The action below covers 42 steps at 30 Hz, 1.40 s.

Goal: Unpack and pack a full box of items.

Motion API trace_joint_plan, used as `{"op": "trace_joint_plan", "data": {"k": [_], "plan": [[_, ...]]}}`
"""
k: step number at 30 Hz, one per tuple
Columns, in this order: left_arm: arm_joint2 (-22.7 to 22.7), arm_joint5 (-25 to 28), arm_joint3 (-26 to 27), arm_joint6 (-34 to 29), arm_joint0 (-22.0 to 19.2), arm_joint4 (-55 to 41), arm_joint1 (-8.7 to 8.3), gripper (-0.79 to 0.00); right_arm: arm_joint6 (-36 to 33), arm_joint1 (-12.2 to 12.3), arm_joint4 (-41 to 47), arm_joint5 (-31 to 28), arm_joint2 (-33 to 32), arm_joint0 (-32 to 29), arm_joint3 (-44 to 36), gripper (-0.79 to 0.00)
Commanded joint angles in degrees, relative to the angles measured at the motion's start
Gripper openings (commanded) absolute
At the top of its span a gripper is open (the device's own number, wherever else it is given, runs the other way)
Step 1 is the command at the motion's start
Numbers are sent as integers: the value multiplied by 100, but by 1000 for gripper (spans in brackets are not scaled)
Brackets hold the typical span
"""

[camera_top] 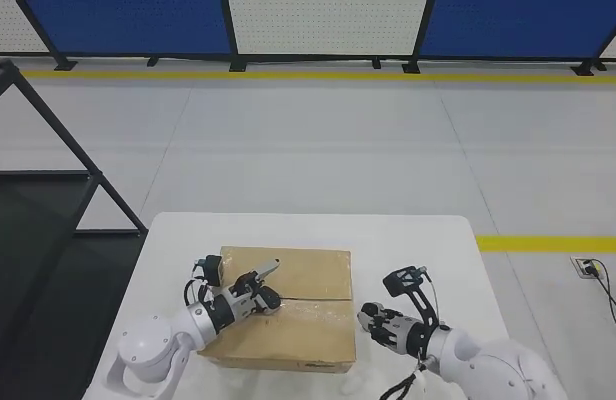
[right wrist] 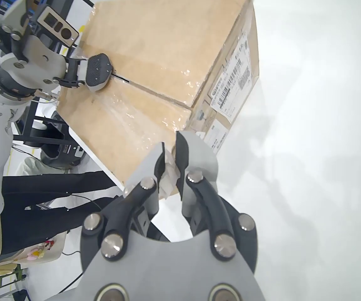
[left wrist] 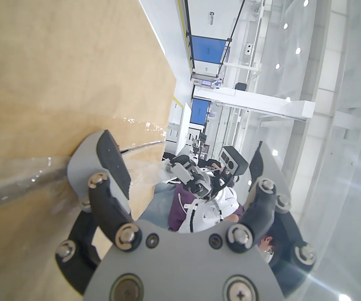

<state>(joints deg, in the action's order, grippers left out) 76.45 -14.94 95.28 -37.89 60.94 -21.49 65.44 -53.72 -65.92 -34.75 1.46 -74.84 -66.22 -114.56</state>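
A brown cardboard box (camera_top: 288, 310) lies on the white table (camera_top: 418, 250), flaps closed, with clear tape (right wrist: 142, 104) along the middle seam. My left gripper (camera_top: 266, 283) stands open over the box top. One of its fingers (right wrist: 97, 70) presses on the seam; the other points up into the air. My right gripper (right wrist: 170, 148) is at the box's end nearest it, shut on a crumpled end of the tape (right wrist: 168, 173) by the box's corner. In the left wrist view the box top (left wrist: 58, 64) and the taped seam (left wrist: 17, 173) lie under the left gripper (left wrist: 183, 145).
A printed label (right wrist: 234, 76) is stuck on the box's end face. A black metal frame (camera_top: 48, 130) stands left of the table. Blue and white partitions (camera_top: 328, 25) line the far floor. Bare tabletop lies right of and behind the box.
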Motion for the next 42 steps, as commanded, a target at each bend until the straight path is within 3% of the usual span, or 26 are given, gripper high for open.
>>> {"op": "trace_joint_plan", "data": {"k": [1, 22, 42], "plan": [[13, 25, 6, 15, 2, -18, -2, 0, 99, 3, 44, -84, -18, -16, -69, -785], [432, 206, 59, 186, 207, -388, -49, 0, 1221, -30, -374, -844, 333, 524, -171, -785], [1066, 180, -14, 251, 451, -670, -138, 0, 1323, -55, -444, -975, 543, 852, -486, -785]]}}
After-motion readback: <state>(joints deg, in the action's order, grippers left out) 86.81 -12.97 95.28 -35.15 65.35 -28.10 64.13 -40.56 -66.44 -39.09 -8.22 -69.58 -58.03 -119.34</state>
